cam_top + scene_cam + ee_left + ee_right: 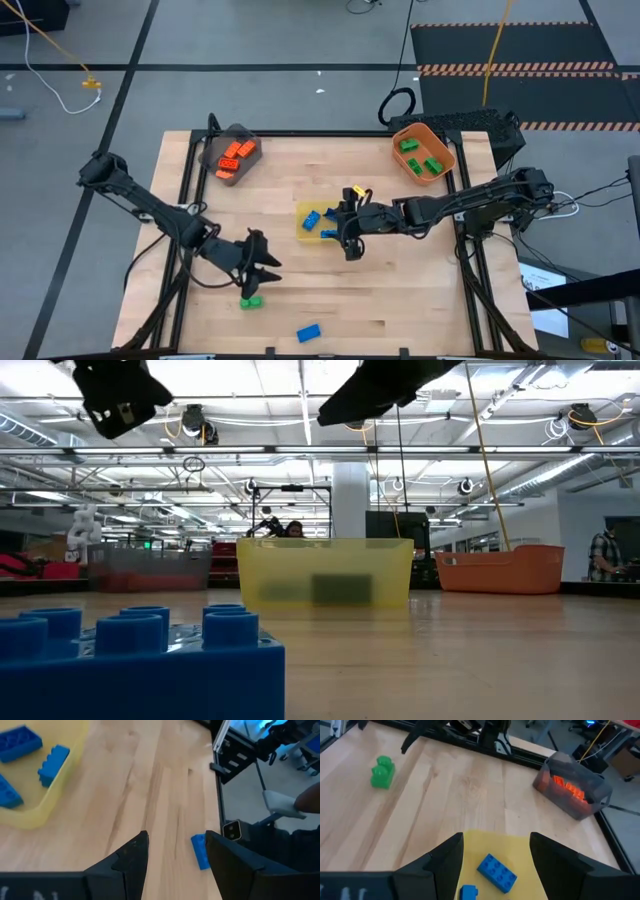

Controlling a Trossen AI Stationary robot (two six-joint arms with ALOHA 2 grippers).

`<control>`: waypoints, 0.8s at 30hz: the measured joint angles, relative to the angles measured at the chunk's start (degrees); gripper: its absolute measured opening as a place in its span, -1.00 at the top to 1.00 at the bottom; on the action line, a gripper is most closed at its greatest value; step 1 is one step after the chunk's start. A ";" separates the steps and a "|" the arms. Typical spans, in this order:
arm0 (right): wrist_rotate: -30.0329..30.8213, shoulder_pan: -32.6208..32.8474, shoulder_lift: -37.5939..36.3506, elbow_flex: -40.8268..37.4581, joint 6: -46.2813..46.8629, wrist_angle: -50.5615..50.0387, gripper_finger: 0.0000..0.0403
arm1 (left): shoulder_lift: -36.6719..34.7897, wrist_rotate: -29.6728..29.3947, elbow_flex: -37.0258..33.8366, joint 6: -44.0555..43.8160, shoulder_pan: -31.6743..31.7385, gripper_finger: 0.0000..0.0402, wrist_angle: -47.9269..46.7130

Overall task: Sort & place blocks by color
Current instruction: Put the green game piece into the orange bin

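My left gripper [177, 845] is open and holds nothing. It hovers over the near part of the table [268, 272], with a blue block [201, 851] lying flat on the wood beyond its fingertips [308, 332]. A green block [250, 300] sits on the table just by that gripper. My right gripper [496, 845] is open above the yellow bin [312, 232] at mid-table. Blue blocks [496, 872] lie in that bin. The low view shows the loose blue block [140, 660] up close.
A grey bin [224, 176] with orange blocks [236, 155] stands at the far left. An orange bin [446, 152] with green blocks [420, 158] stands at the far right. Bare wood lies between the bins and along the near right. A person [606, 555] stands in the room behind.
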 joint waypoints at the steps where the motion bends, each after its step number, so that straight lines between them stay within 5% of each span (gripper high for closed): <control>1: 0.04 -0.01 -0.01 0.00 -0.07 -0.02 -0.10 | 0.00 -0.02 0.00 0.95 0.28 0.04 0.67; 16: 0.11 -0.02 -0.01 0.00 -2.21 -5.25 -0.10 | 0.00 -0.02 0.00 21.96 3.26 0.04 14.27; 24: 0.03 0.31 -0.01 0.00 2.33 -6.71 -0.10 | 0.00 -0.02 0.02 13.51 3.79 0.04 13.02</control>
